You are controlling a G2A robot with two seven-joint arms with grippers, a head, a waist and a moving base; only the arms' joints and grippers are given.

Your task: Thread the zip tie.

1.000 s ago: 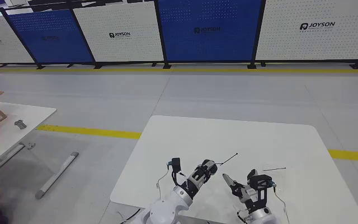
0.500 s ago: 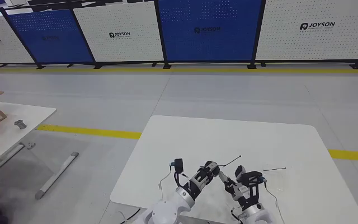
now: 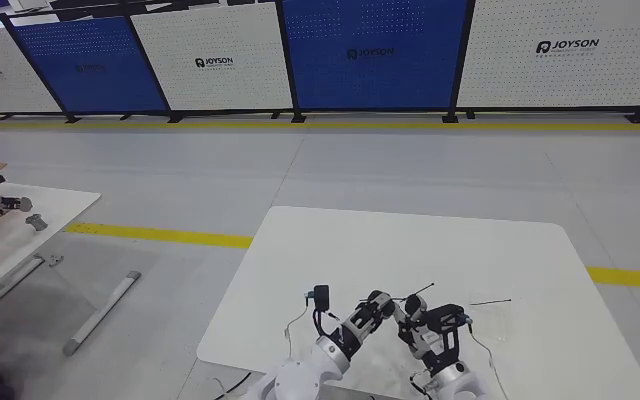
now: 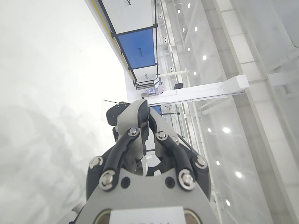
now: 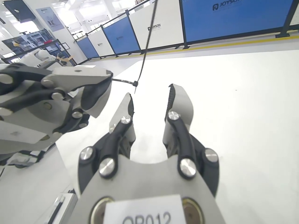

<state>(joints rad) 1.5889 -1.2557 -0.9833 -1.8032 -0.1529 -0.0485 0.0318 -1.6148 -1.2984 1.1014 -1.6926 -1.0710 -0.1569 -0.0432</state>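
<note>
My left tool [image 5: 108, 79] gripped the thin black plastic zip tie [image 5: 136, 83] above the white desk's [image 5: 233, 94] near edge; my right tool [image 5: 150, 90] stood released beside it. I judged the strap light and whippy: grasp near its head.

Zip tie [image 5: 136, 83] in left hand [image 5: 109, 78]

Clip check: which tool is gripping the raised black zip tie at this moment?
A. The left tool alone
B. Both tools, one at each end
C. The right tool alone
A: in the right wrist view the left tool is shut on the zip tie a little way from its head, while the right tool stands open near the head, not clamped on it.
</note>
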